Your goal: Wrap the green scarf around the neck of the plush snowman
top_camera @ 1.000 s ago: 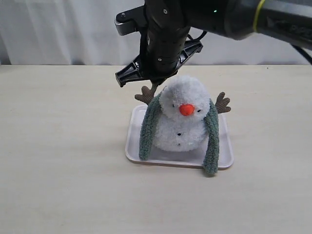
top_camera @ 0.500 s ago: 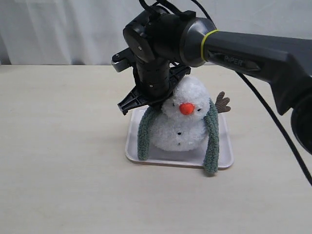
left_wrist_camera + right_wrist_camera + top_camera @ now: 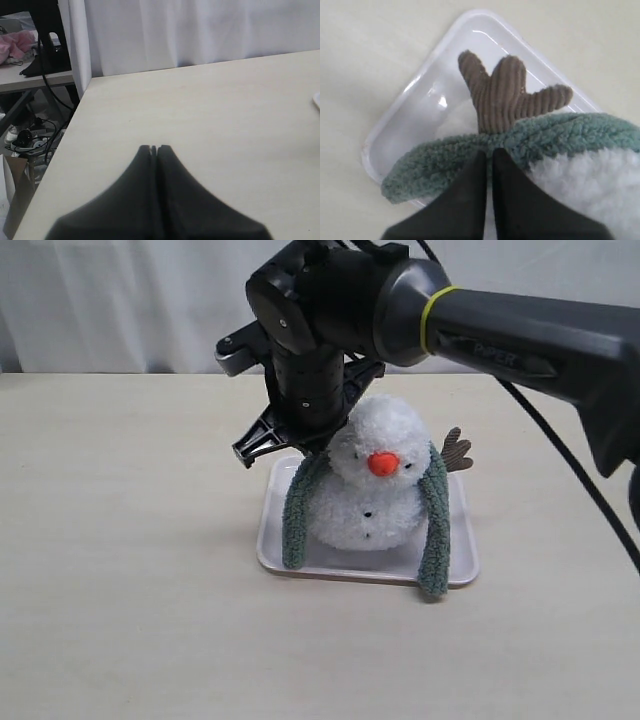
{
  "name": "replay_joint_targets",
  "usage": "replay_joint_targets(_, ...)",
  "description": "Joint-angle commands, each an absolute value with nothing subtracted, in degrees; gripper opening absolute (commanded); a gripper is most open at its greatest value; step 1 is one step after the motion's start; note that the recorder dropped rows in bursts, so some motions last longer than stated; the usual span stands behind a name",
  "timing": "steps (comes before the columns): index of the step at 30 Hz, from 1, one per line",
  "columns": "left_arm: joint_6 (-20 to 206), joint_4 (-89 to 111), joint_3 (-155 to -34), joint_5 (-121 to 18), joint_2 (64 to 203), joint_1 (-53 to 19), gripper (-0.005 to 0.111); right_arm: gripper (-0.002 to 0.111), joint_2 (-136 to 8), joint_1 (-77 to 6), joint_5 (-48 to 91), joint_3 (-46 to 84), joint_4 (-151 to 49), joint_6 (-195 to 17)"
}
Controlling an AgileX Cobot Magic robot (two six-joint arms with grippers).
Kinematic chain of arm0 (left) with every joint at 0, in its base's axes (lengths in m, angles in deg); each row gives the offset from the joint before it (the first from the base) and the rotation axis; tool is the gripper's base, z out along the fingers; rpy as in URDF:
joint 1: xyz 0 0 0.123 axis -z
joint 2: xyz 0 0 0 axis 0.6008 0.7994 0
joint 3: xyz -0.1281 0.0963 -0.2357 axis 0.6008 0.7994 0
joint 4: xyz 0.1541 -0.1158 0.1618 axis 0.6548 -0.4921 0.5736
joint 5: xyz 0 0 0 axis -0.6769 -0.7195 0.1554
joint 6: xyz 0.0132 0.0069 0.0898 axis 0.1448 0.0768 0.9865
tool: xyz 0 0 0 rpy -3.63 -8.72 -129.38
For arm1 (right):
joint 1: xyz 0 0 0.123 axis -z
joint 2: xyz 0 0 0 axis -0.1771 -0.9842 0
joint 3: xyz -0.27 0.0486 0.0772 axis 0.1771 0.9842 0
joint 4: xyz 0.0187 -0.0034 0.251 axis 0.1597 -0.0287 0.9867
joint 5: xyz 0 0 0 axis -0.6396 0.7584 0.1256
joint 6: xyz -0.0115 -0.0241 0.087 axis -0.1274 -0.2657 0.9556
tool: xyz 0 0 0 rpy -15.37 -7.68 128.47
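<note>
The bare counter [image 3: 120, 590] comes nearest. On it sits a white tray [image 3: 268, 545] carrying the plush snowman [image 3: 370, 510]. The green scarf [image 3: 435, 530] lies behind the snowman. Its two ends hang down the front at 4 and 8 o'clock of the body, reach the tray's front edge and do not cross. Below the orange nose [image 3: 383, 464], the front of the neck [image 3: 347, 485] shows only white fluff.

A second ago the right arm [image 3: 320, 330] hung higher, behind the head, and the twig arm on that side was in plain sight. The arm has since dropped and swung to 10 o'clock of the head, hiding that twig arm from the outside camera. The other twig arm [image 3: 456, 450] shows at 2 o'clock. Both scarf ends hang much as they did.

In the wrist view the right pincer [image 3: 487, 152] has its fingers together, tips against the scarf just below the twig arm [image 3: 507, 92]. No fold can be seen between them. This reads as a nudge or an approach rather than a grasp, so the wrap is probably only half done: one end still has to cross the front.

The left pincer [image 3: 153, 148], fingers together and empty, hangs over bare counter near its edge, well away from the snowman.
</note>
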State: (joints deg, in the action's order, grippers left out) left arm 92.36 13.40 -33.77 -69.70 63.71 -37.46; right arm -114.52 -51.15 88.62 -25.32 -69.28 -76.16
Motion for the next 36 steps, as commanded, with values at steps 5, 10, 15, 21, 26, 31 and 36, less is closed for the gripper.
replay_joint_targets(5, 92.3, 13.3, -33.6, -69.2, 63.6, -37.1, 0.000, 0.004, -109.1, -51.6, 91.5, -25.6, -72.8, -76.5)
replay_joint_targets(10, 92.3, 13.3, -33.6, -69.2, 63.6, -37.1, 0.000, 0.004, -107.3, -51.6, 90.8, -25.5, -73.8, -74.3)
replay_joint_targets(15, 92.3, 13.3, -33.6, -69.2, 63.6, -37.1, 0.000, 0.004, -107.5, -51.6, 89.4, -25.5, -74.2, -72.1)
replay_joint_targets(21, 92.3, 13.3, -33.6, -69.2, 63.6, -37.1, 0.000, 0.004, -109.6, -51.5, 89.5, -25.2, -75.6, -69.4)
replay_joint_targets(26, 92.3, 13.3, -33.6, -69.2, 63.6, -37.1, 0.000, 0.004, -110.2, -51.5, 88.0, -21.7, -75.6, -69.4)
replay_joint_targets(31, 92.3, 13.3, -33.6, -69.2, 63.6, -37.1, 0.000, 0.004, -110.2, -51.3, 87.1, -19.0, -75.7, -69.4)
replay_joint_targets(36, 92.3, 13.3, -33.6, -69.2, 63.6, -37.1, 0.000, 0.004, -109.4, -51.2, 87.3, -19.0, -75.6, -69.4)
